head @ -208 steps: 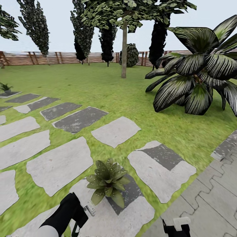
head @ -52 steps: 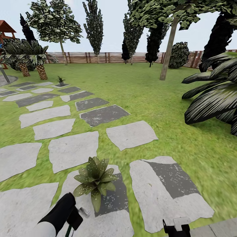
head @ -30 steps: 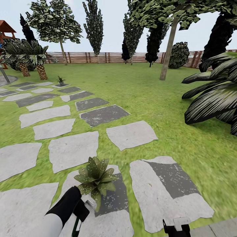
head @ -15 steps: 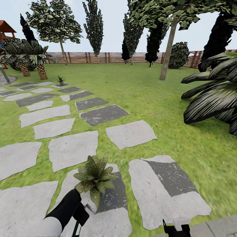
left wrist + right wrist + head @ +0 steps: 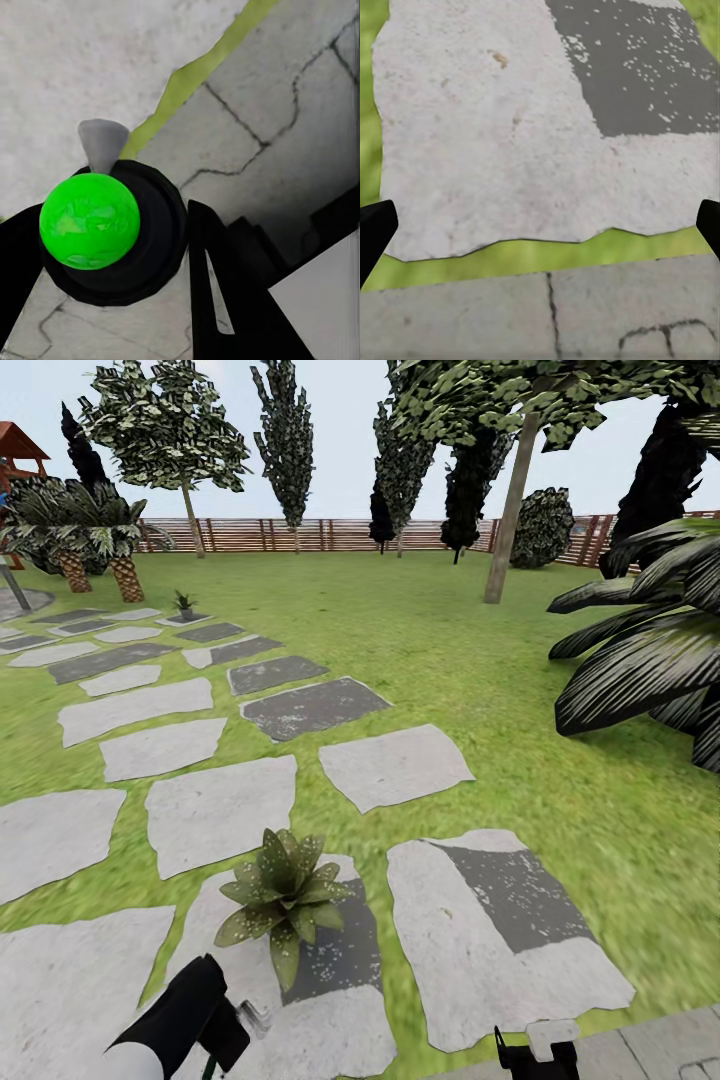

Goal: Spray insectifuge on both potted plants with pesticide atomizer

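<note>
Left hand: the left hand (image 5: 215,1025) sits low at the near edge of the head view, clamped on the pesticide atomizer (image 5: 112,229); the wrist camera looks down on the bottle's green and black body with black fingers (image 5: 225,300) on either side.
Atomizer nozzle: the whitish nozzle (image 5: 255,1017) points toward the near potted plant (image 5: 283,895), likely because a low, close aim lets the spray reach the leaves.
Near plant: a rosette of pointed green leaves standing on a stepping stone (image 5: 330,1020), just beyond the nozzle; pale specks that look like insectifuge dot the leaves, though I cannot tell whether they are fully covered.
Far plant: the second potted plant (image 5: 184,604) stands well apart, far up the path near the palms (image 5: 75,535); by my reading it is the part of the job left.
Right hand: the right hand (image 5: 538,1050) hangs idle at the lower edge, its tips wide apart over bare stone (image 5: 510,150) and holding nothing.
Ground: flat grey stones, some with darker patches, set in green lawn (image 5: 480,690).
Surroundings: trees, a dark round bush, a big striped-leaf plant and a brown slat fence (image 5: 300,535) closing the garden.
</note>
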